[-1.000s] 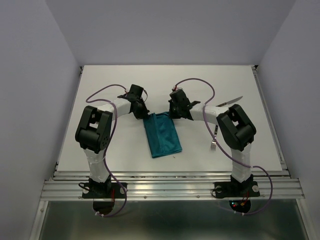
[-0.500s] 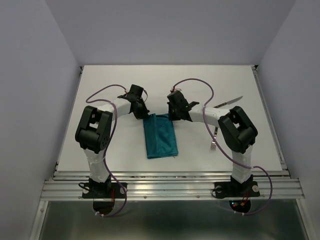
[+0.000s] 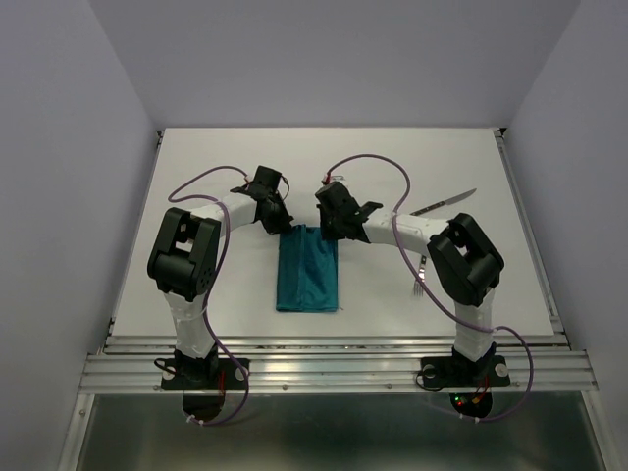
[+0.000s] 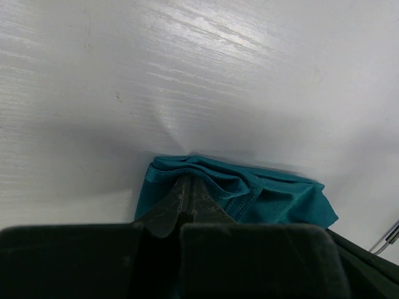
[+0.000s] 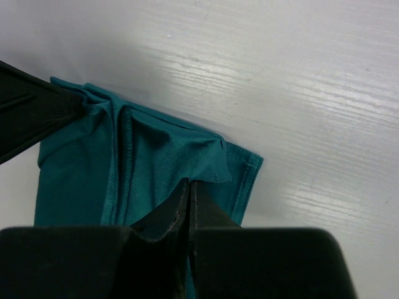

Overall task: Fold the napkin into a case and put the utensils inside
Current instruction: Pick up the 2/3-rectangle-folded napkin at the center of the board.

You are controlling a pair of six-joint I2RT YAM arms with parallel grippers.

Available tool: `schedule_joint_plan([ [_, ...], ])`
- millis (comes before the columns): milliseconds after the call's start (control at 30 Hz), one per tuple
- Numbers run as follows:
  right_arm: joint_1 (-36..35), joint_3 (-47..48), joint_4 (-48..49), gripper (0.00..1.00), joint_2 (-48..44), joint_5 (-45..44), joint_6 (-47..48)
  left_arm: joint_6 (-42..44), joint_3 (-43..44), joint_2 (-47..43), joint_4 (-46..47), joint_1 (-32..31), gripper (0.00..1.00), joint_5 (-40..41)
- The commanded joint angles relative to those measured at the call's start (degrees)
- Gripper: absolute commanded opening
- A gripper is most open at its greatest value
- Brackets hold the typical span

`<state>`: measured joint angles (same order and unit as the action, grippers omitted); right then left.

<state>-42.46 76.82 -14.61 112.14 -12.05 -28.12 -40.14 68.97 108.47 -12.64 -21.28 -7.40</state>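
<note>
- Napkin (image 3: 307, 280), a teal blue-green soft cloth folded into a long narrow rectangle, is lying flat on the white table (image 3: 226, 167) between the two arms, its long sides running from near to far.
- Left gripper (image 3: 284, 227) is reaching inward from its bent arm to the cloth's far left corner, with its jaws pressing together on a bunched fold of the napkin.
- Right gripper (image 3: 330, 229) is reaching in from the other side to the far right corner, its jaws pinching closed on the raised hem.
- Both grippers are sitting close together, only the napkin's width apart.
- Open tabletop is stretching beyond the grippers and to the left, while the cloth's near short edge is stopping short of the front rail.
- One slim silver fork (image 3: 420, 282) is lying right of the cloth, partly behind the right arm.
- One dark-handled, silver-bladed knife (image 3: 446, 202) is lying farther back on the right, well apart from the napkin.
</note>
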Motion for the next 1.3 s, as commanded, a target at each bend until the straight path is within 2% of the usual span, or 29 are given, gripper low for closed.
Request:
schedule_joint_plan([
  [0,-1.2,4.0,0.1,0.01,-2.1,-1.7,-0.7,0.2,-1.6,-1.2,-1.0,0.0,0.0,1.2],
  [167,-1.2,4.0,-0.2,0.01,-2.3,-3.1,-1.0,0.2,-1.6,-1.3,-1.1,0.1,0.0,1.2],
  [200,-1.2,3.7,-0.4,0.05,-2.3,-3.8,-1.1,0.3,-1.7,-1.4,-1.1,0.0,0.0,1.2],
  [233,-1.2,3.4,-1.1,0.14,-2.4,-5.4,-1.6,0.3,-1.7,-1.4,-1.0,0.0,0.0,1.2],
  [300,-1.2,2.4,-1.4,0.37,-2.6,-6.9,-1.7,0.3,-1.7,-1.5,-1.0,0.0,0.0,1.2],
  [367,-1.2,1.9,-1.7,0.42,-2.8,-8.1,-1.9,0.3,-1.6,-1.4,-1.0,0.0,0.0,1.2],
  [833,3.5,1.1,-1.9,0.44,-0.9,-4.0,-3.4,0.4,-2.0,-1.9,-1.1,0.0,0.0,1.4],
  [1267,4.0,0.4,-0.5,0.43,2.0,0.5,-4.6,0.4,-2.1,-2.1,-1.2,0.0,0.0,1.4],
])
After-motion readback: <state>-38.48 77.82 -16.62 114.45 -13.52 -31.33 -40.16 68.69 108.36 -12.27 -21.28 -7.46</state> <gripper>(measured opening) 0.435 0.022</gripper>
